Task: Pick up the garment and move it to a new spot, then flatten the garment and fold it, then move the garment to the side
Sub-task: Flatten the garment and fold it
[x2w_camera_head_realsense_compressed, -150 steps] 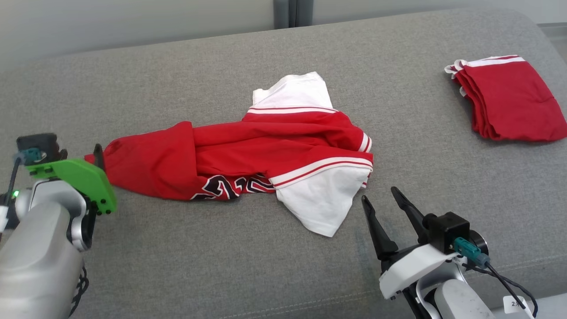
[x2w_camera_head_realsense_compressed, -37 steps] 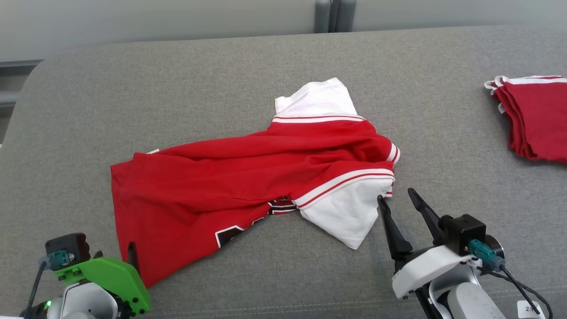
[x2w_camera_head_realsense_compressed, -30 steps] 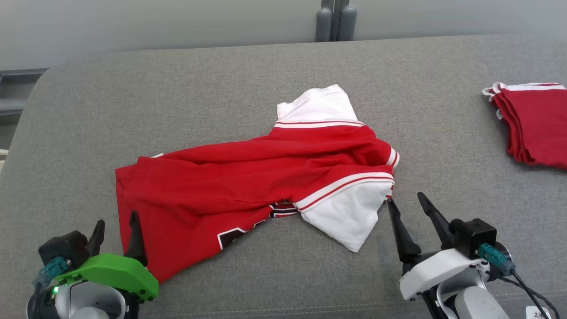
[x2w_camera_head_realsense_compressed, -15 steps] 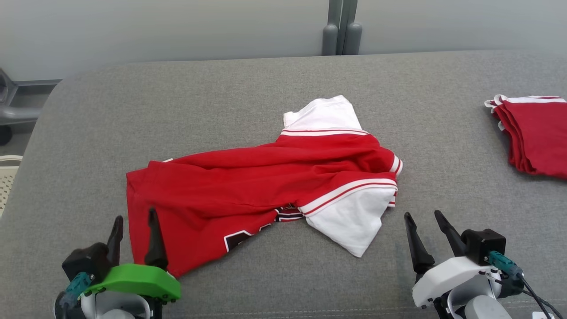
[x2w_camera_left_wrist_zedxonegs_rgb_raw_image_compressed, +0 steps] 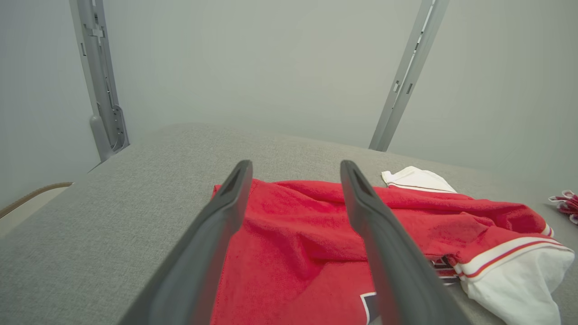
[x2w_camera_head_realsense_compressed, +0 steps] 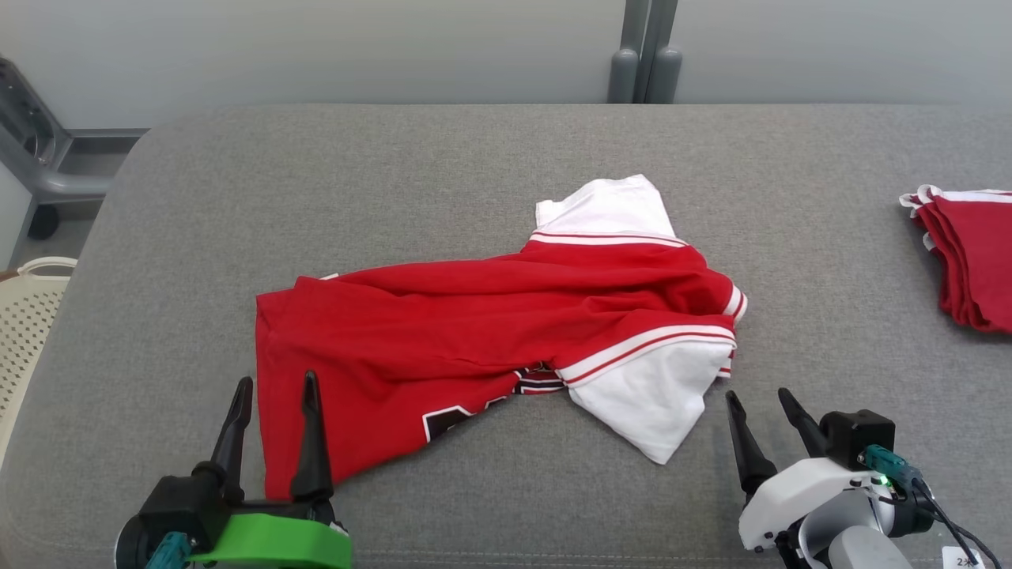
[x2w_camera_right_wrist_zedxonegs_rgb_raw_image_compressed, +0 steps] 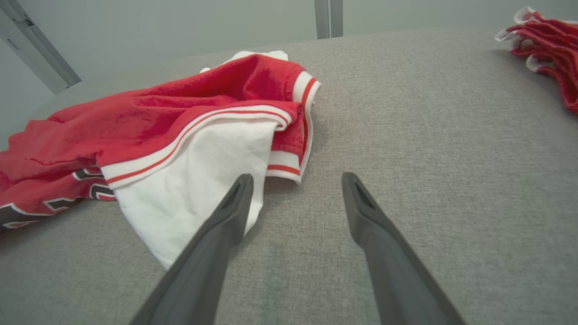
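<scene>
The garment [x2w_camera_head_realsense_compressed: 474, 332], a red shirt with white sleeves and striped trim, lies crumpled on the grey cushioned surface [x2w_camera_head_realsense_compressed: 395, 166]; dark lettering shows at its near edge. My left gripper [x2w_camera_head_realsense_compressed: 277, 383] stands open at the shirt's near-left hem corner, one finger over the cloth and one over bare cushion. In the left wrist view the red cloth [x2w_camera_left_wrist_zedxonegs_rgb_raw_image_compressed: 293, 239] lies between and beyond the open fingers [x2w_camera_left_wrist_zedxonegs_rgb_raw_image_compressed: 216, 225]. My right gripper [x2w_camera_head_realsense_compressed: 760, 395] is open just right of the near white sleeve [x2w_camera_head_realsense_compressed: 648, 395], holding nothing. The right wrist view shows that sleeve [x2w_camera_right_wrist_zedxonegs_rgb_raw_image_compressed: 198, 180] beside the left finger [x2w_camera_right_wrist_zedxonegs_rgb_raw_image_compressed: 226, 221].
A folded stack of red garments [x2w_camera_head_realsense_compressed: 968, 261] with white trim lies at the far right, also in the right wrist view [x2w_camera_right_wrist_zedxonegs_rgb_raw_image_compressed: 542, 45]. A pale perforated basket [x2w_camera_head_realsense_compressed: 24, 316] stands off the left edge. Grey metal posts [x2w_camera_head_realsense_compressed: 648, 55] rise behind the surface.
The head camera has shifted, so the whole scene sits further right. My left gripper rose from the hem, which now lies spread, and turned fingers-up at the corner. The right gripper stays open.
</scene>
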{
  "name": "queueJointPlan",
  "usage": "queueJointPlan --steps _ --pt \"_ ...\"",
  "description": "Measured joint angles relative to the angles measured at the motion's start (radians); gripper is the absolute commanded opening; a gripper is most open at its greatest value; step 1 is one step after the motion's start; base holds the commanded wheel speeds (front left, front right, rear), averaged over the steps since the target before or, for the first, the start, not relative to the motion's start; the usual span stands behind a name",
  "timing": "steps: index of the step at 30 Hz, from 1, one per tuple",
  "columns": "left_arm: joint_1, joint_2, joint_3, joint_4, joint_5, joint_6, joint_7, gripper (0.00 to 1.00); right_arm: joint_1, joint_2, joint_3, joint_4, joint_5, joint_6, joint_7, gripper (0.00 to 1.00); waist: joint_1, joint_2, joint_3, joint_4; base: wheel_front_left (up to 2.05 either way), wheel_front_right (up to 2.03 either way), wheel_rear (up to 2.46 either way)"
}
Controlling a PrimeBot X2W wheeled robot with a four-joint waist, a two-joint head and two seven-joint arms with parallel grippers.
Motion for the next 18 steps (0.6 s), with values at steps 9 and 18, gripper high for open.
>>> queueJointPlan --steps 9,18 --pt "0.024 -0.047 0.053 0.03 0.069 -0.082 -0.001 1.0 -0.057 0.001 -0.002 0.098 -0.007 0.0 0.059 0.84 0.0 0.0 0.007 0.041 0.0 0.0 0.0" --pt "0.021 -0.074 0.078 0.062 0.098 -0.122 -0.001 1.0 -0.124 0.001 -0.001 0.202 0.007 0.0 0.156 0.36 0.0 0.0 0.032 0.085 0.0 0.0 0.0"
